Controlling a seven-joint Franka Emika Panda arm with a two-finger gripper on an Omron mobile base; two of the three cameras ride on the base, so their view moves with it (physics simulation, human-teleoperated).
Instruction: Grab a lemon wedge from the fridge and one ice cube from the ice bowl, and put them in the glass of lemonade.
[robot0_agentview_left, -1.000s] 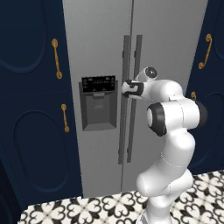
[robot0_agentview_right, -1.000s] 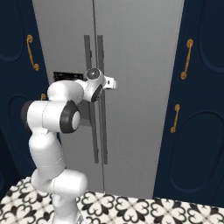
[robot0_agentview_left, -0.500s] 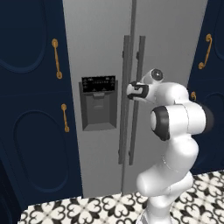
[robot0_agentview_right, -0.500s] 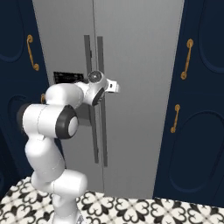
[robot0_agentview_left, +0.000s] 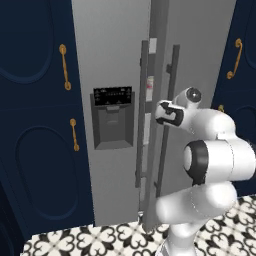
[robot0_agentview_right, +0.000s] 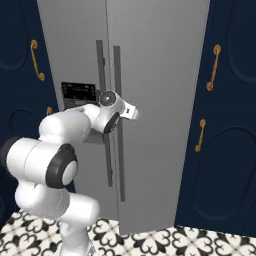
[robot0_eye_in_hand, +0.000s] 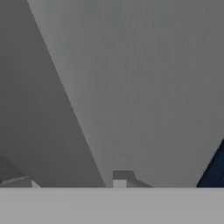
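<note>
Navy cabinets (robot0_agentview_left: 35, 150) with gold handles flank the tall grey stainless two-door fridge (robot0_agentview_left: 115, 55), its right door ajar. At that door's dark bar handle (robot0_agentview_left: 166, 120), the white arm's gripper (robot0_agentview_left: 161, 113) sits; its opening cannot be judged.

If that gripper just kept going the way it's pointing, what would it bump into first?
Most likely the fridge. The gripper points at the grey door beside the bar handles, and the hand view looks straight onto grey door surface. Depth is hard to judge, so it might clip a handle first.
</note>
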